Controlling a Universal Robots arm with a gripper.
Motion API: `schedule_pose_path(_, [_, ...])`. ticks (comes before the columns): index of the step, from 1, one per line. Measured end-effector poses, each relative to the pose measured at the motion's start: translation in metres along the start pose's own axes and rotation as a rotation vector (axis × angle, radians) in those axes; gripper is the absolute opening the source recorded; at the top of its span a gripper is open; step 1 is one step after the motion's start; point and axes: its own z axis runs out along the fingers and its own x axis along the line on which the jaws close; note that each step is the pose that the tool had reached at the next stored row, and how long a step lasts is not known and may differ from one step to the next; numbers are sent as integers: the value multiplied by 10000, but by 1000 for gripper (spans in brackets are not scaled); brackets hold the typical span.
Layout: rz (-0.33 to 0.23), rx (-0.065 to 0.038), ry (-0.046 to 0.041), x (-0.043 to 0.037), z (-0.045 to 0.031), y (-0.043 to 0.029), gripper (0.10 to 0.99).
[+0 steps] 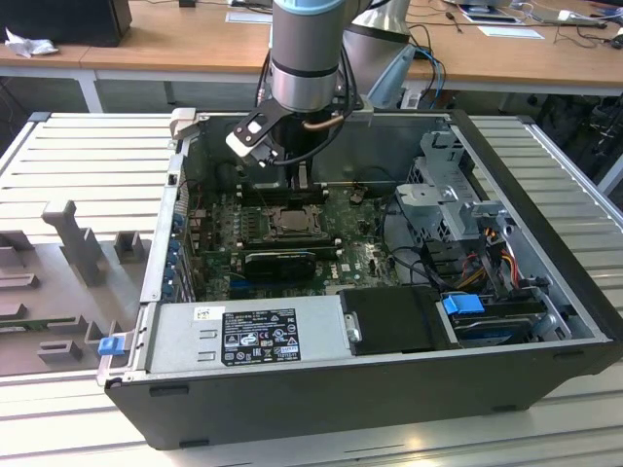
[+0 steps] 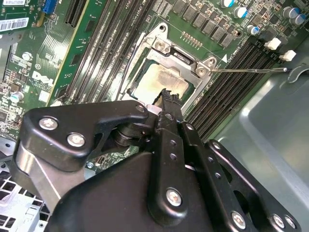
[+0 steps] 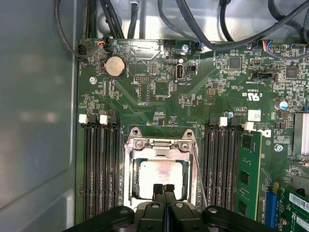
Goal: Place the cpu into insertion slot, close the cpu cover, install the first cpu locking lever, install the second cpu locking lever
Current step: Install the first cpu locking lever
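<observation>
The cpu (image 3: 159, 176) lies flat in the socket, its silver top showing through the window of the cpu cover (image 3: 159, 144), which is folded down over it. In the second wrist view the cpu (image 2: 161, 82) shows inside the same cover (image 2: 166, 48). A thin wire locking lever (image 2: 251, 70) angles away from the socket's corner; it also runs beside the socket in the first wrist view (image 3: 199, 174). My gripper (image 3: 164, 189) hangs just above the cpu's near edge with its black fingers pressed together, holding nothing. In the exterior view the gripper (image 1: 300, 180) reaches down over the socket (image 1: 290, 222).
Black memory slots (image 3: 99, 169) flank the socket on both sides, with a green memory stick (image 3: 248, 174) in one. Cables (image 3: 193, 29) cross above the board. The open computer case (image 1: 545, 195) has a drive cage (image 1: 453, 195), a power supply (image 1: 243, 336) and a black card (image 1: 282, 261).
</observation>
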Motion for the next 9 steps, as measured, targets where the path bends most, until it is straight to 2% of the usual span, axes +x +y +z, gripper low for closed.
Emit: schedule_pose_path(9, [0,-1,1,2,-41,0,106])
